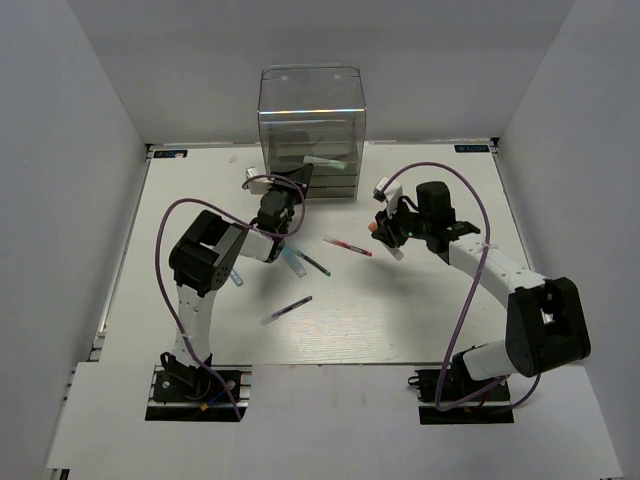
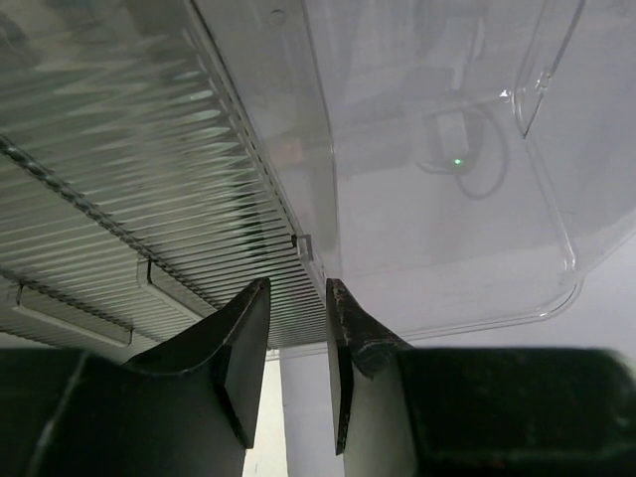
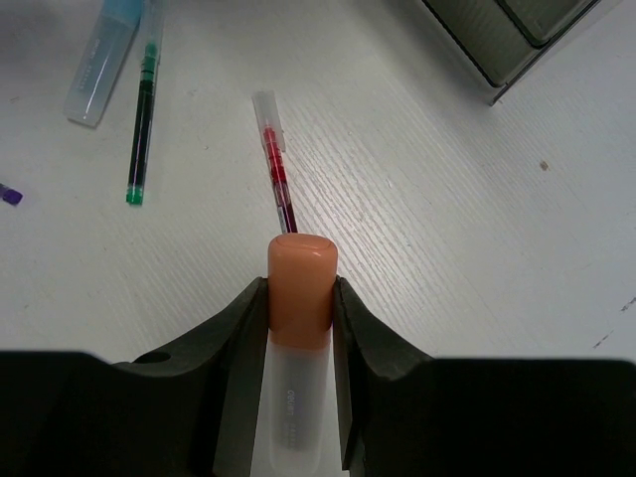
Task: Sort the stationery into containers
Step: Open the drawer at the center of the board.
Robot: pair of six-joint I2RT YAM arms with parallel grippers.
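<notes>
A white wood-grain table (image 1: pixel 400 320) sits inside plain pale-grey walls (image 1: pixel 70 150).

At 12 o'clock on it stands the clear drawer box (image 1: pixel 310 100), its stacked drawers dark below a rounded top. A green-capped marker (image 1: pixel 325 162) lies inside; I cannot tell in which drawer.

The left arm reaches to the box's lower left corner. Its wrist view shows the left gripper (image 2: pixel 298 298) right up against the ribbed drawer fronts, jaws a narrow slot apart with nothing between them.

The right arm bends in from 4 o'clock. The right gripper (image 3: pixel 298 288) is clenched on the orange cap of a pale-barrelled marker (image 3: pixel 295 348) and holds it near 2 o'clock of the table's middle. From above, the marker's long axis runs 11 to 5 o'clock with the cap at the 11 end. In the wrist view the cap points straight at a red pen (image 3: pixel 276 164).

That pen lies near table centre, running 10 to 4 o'clock. To its 8 o'clock are a green pen (image 1: pixel 315 263) and, just beside it, a light-blue-capped marker (image 1: pixel 293 262), both slanted about 10 to 4. A dark pen (image 1: pixel 287 309) lies nearer the bases, running 8 to 2.
</notes>
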